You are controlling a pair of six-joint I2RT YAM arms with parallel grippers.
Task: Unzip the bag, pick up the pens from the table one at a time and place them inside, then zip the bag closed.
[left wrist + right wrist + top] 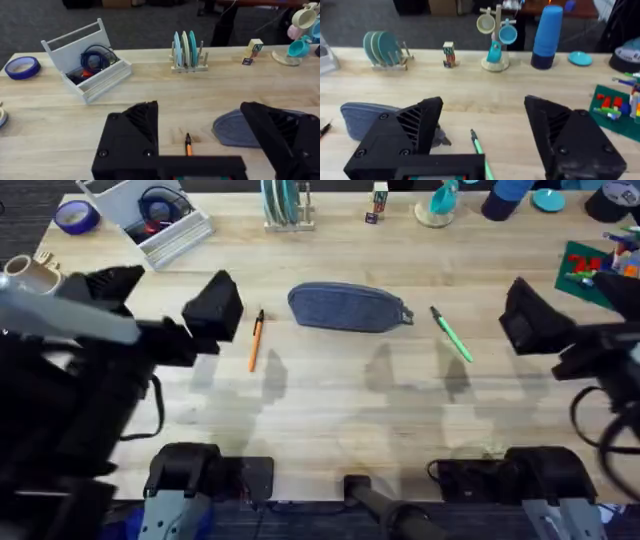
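grey-blue bag (349, 308) zipped, orange pen (256, 340), green pen (452, 334)

Bright, even light falls from above; soft doubled shadows lie on the bench (330, 395) at centre frame. The left arm (60, 330) looms dark and blurred at left.

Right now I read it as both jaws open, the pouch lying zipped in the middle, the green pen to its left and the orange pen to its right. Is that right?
Not quite: the pens are swapped. In the overhead view the orange pen lies left of the pouch, near the left gripper, and the green pen lies right of it. The rest stands.
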